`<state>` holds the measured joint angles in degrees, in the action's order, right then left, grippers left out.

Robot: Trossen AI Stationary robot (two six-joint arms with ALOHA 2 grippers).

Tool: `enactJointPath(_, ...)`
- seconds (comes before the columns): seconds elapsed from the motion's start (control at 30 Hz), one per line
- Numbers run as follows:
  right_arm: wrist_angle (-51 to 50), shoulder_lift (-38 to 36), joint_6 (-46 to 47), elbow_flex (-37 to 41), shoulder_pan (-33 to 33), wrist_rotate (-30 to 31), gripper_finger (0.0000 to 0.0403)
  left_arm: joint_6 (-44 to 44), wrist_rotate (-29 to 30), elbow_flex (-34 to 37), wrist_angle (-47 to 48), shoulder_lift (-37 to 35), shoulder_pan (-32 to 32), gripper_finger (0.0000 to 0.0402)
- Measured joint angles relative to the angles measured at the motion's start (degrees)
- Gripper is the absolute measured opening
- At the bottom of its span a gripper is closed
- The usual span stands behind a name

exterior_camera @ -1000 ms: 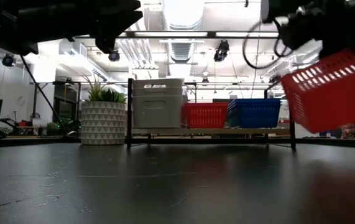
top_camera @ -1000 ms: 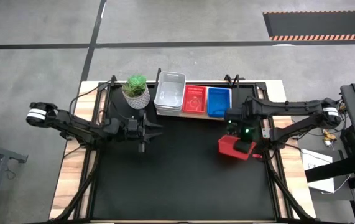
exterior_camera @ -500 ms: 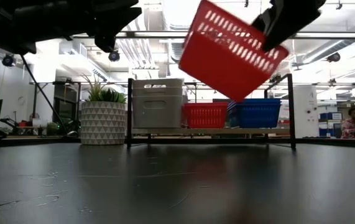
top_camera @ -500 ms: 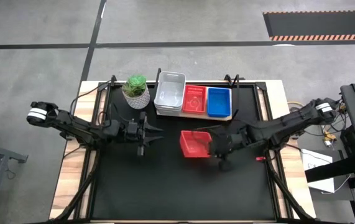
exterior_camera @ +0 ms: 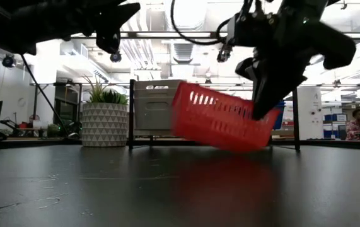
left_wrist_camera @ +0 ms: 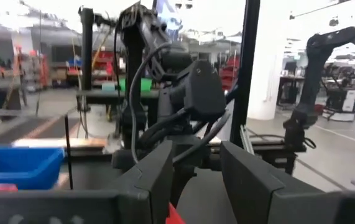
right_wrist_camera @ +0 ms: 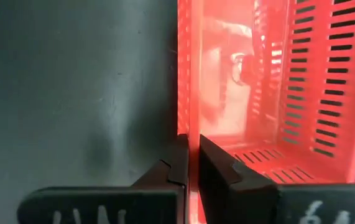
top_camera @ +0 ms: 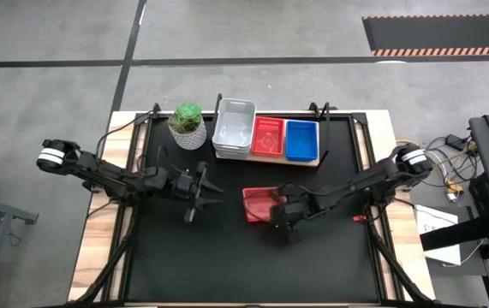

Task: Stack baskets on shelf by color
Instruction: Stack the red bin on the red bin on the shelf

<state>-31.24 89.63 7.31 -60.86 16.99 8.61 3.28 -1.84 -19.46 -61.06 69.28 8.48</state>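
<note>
Two dark fingers of the right gripper [right_wrist_camera: 188,171] pinch one thin wall of a red slotted plastic basket [top_camera: 259,204], tilted low over the black tabletop [top_camera: 227,257] at mid-table. The left gripper [top_camera: 203,190], jaws spread and empty, waits at nine o'clock. The wooden shelf [top_camera: 321,162] at twelve o'clock holds white-grey [top_camera: 233,129], red [top_camera: 270,137] and blue [top_camera: 301,140] baskets. A single-wall grip could let the basket swing, slip or snag the shelf.

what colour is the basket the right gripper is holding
Red basket, pinched by the right gripper; the low view shows it best.
</note>
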Motion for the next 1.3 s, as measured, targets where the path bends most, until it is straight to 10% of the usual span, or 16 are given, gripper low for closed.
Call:
enactJointPath(0.67,-11.93,0.52,-2.58,-11.41,0.77,0.64,0.0112,23.12,7.73,-2.78,8.07,11.42,15.89,0.0105)
enactJointPath(1.3,4.97,-17.08,-6.27,10.37,0.85,6.94,0.0015,38.93,18.11,-12.42,30.28,14.47,23.53,0.0001)
